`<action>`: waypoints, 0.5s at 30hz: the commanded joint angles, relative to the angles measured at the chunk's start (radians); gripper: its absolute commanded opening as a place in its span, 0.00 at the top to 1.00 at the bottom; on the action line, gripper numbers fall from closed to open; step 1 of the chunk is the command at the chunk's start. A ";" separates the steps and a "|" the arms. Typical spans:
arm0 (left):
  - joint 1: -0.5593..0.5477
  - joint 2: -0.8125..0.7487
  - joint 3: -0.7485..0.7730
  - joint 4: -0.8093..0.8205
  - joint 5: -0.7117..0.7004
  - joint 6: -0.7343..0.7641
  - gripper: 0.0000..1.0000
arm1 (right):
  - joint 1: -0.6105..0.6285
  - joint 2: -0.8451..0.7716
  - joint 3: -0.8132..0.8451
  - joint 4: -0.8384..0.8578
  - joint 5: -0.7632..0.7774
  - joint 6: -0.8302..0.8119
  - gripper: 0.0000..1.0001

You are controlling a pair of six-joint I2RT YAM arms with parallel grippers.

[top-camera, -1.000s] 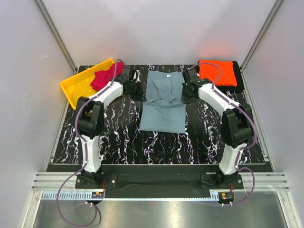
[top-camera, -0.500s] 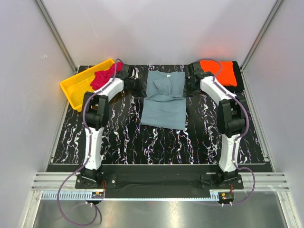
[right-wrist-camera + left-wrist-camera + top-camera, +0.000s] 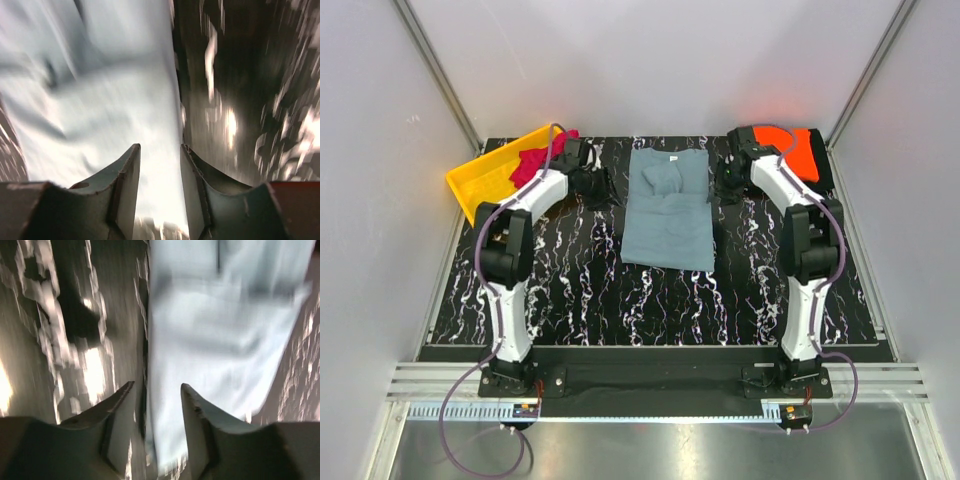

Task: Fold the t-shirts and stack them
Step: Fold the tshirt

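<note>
The grey-blue t-shirt (image 3: 666, 212) lies flat at the middle back of the table, its sleeves folded inward near the collar. My left gripper (image 3: 594, 186) sits just off the shirt's left edge and is open, nothing between its fingers; in the left wrist view the gripper (image 3: 157, 390) hangs over the shirt's edge (image 3: 220, 330). My right gripper (image 3: 729, 186) sits just off the shirt's right edge, open and empty too; its wrist view shows the gripper (image 3: 160, 150) above the cloth (image 3: 100, 100). The orange t-shirt (image 3: 801, 152) lies back right. The crimson t-shirt (image 3: 532, 161) lies in the bin.
A yellow plastic bin (image 3: 478, 180) stands tilted at the back left corner. The orange shirt rests on a black pad (image 3: 826, 172) against the right wall. Black marbled tabletop (image 3: 650, 300) stretches in front of the shirt. Grey walls close in on three sides.
Both grippers are opening and letting go of the grey-blue shirt, still close to its edges. The shirt now lies with its sleeves folded in.
</note>
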 commanded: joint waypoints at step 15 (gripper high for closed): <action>-0.116 -0.345 -0.558 0.275 0.115 0.035 0.44 | 0.006 -0.409 -0.623 0.104 -0.238 0.029 0.51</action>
